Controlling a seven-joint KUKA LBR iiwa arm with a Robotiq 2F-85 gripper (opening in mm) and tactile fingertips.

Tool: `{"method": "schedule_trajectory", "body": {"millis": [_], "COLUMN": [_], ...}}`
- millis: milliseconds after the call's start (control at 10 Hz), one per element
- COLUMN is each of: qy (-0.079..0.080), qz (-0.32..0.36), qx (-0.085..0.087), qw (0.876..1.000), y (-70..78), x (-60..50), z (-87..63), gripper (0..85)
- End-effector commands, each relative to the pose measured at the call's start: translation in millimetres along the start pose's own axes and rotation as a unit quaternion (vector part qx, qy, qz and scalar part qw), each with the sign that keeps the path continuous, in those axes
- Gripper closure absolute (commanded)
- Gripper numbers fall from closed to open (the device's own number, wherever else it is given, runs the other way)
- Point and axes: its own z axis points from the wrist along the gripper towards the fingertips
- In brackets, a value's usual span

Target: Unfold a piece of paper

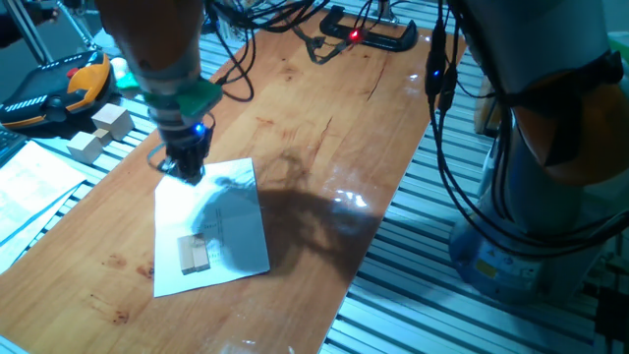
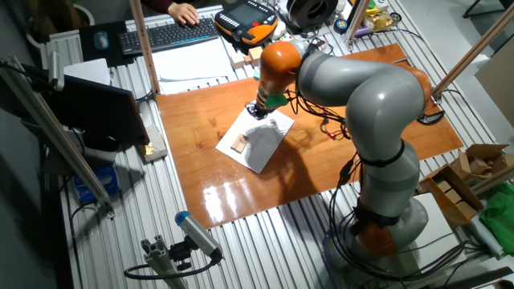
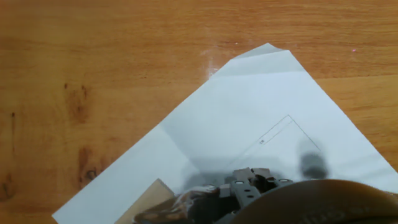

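Observation:
The piece of paper (image 1: pixel 224 221) lies spread flat on the wooden table (image 1: pixel 324 147), with a faint crease across it and a small tan block near its front end. My gripper (image 1: pixel 187 169) points straight down at the paper's far left corner, tips well above the sheet. In the hand view the fingers (image 3: pixel 244 184) stand close together over the paper (image 3: pixel 261 118), with nothing seen between them. One paper corner (image 3: pixel 268 51) looks slightly bent. The other fixed view shows the paper (image 2: pixel 259 140) under the gripper (image 2: pixel 257 111).
Wooden blocks (image 1: pixel 98 133) and an orange-black pendant (image 1: pixel 59 84) sit off the table's far left. Printed drawing sheets (image 1: pixel 29 187) lie at the left. A black clamp (image 1: pixel 369 37) is at the table's far end. A keyboard (image 2: pixel 173 34) lies off the table's left side.

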Motion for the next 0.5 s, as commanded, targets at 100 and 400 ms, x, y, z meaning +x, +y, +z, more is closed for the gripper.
{"method": "schedule_trajectory", "body": {"millis": [100,400], "qy": [0.012,0.021], "qz": [-0.007,-0.017], "qx": [-0.003,0.013], "qw": [1.000,1.000], "y": [-32.3,-69.4], "x": [-1.5,-8.5], "z": [-28.9,-55.7], "gripper": [83.0,83.0]}}
